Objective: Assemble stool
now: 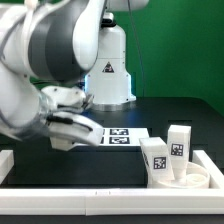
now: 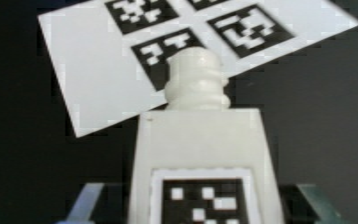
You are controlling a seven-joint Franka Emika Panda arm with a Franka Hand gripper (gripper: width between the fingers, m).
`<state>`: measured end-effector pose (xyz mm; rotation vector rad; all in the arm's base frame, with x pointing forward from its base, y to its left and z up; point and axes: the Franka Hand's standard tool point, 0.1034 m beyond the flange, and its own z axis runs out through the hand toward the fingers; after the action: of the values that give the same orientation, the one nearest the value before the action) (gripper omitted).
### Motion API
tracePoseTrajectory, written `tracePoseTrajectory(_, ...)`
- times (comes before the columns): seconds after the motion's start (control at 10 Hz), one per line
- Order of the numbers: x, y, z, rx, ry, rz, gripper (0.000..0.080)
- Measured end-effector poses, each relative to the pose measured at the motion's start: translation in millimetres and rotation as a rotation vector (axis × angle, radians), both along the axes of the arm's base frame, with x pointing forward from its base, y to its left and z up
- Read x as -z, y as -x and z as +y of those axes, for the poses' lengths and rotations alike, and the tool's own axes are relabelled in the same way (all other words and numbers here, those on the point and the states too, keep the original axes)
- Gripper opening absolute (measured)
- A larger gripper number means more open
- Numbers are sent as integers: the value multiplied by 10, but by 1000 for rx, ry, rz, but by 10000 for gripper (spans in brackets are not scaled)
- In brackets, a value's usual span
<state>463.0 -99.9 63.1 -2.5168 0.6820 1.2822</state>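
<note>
Closest to the wrist camera, a white stool leg (image 2: 202,150) is seen lying lengthwise between the fingers (image 2: 91,200) of the gripper (image 2: 202,205), its square marker tag facing the lens and its narrower screw end pointing away from the wrist. The jaws are seen partly closed, one on either side of the leg's wide end; the pads already bear on it, so the grasp is judged to be complete. Just beyond the leg's tip, the marker board (image 2: 105,75) is seen flat on the black table (image 2: 16,150). In the exterior view the gripper (image 1: 70,132) is lowered to the table beside that board, and the leg itself is partly seen there below the hand. Farther toward the exterior view's right, the round seat (image 1: 195,178) is seen resting against the white border rail (image 1: 100,202), with two further legs (image 1: 166,152) standing on or by it, which of the two cannot be told. The step in hand is judged to be the picking of a leg. Next, a lift would be needed, then a carry to the seat for screwing in.
</note>
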Motion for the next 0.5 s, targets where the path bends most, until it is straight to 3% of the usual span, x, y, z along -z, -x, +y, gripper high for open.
tracePoseTrajectory(0.2, -432, -322, 43, -70, 69, -182, 328)
tracePoseTrajectory(0.4, -364, -329, 57, -61, 133, -330, 328)
tracePoseTrajectory(0.5, -396, -394, 89, -65, 163, -406, 330)
